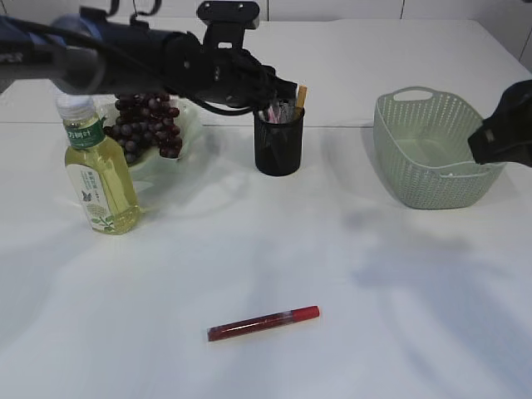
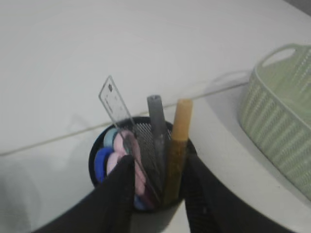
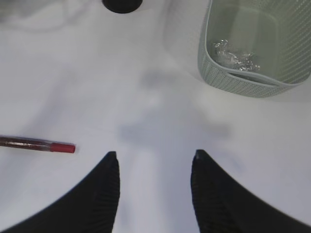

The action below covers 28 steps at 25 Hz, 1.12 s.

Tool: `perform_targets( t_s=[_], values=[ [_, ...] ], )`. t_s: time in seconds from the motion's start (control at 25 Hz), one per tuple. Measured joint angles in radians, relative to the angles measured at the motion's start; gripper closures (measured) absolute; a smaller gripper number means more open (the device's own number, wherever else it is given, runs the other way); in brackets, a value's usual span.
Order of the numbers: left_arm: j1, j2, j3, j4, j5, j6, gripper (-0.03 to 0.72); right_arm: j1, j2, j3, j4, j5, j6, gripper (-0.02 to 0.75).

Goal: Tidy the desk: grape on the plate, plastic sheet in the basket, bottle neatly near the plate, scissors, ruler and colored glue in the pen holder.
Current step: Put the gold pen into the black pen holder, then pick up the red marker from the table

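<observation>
Left claw (image 2: pixel 158 187) above pen holder (image 2: pixel 99 165), jaws apart, ruler (image 2: pixel 119 114) inside

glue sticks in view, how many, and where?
3. Two stand in the pen holder: a grey glue stick and an orange glue stick, beside the ruler. A red glue stick lies on the table. More could be hidden inside the holder.

grapes (image 1: pixel 145 125): dark bunch on the pale plate (image 1: pixel 187 133), left of the left pincer (image 1: pixel 283 98)
bottle (image 1: pixel 98 179): upright, yellow drink, before the plate
pen holder (image 2: pixel 141 167): black mesh, under the left pincer; clear ruler (image 2: pixel 116 104), scissors (image 2: pixel 119 150), glue sticks inside
red glue (image 3: pixel 36 144): lying flat, left of the right pincer (image 3: pixel 154 160)
basket (image 3: pixel 252 48): green, crumpled plastic sheet (image 3: pixel 235 54) inside
</observation>
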Motion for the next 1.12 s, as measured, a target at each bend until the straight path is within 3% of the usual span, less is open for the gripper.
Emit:
perform_targets(
  t_s=[0.24,0.56,0.92,1.12],
  values=[
    [0.0,-0.159,0.0,0.004,0.453,0.052,0.442,0.0,0.0,0.0,0.002,-0.006,0.012,0.354],
    [-0.033,-0.233,-0.001,-0.056,1.068,0.331,0.449,0.0,0.0,0.0,0.074,0.082,0.08,0.354],
    [-0.217,-0.225,-0.001,-0.053,1.122,0.388,0.441,0.0,0.0,0.0,0.141,0.346,0.155,0.354],
    [-0.286,-0.201,0.07,-0.02,1.122,0.39,0.44,0.0,0.0,0.0,0.157,0.376,0.158,0.354]
  ],
)
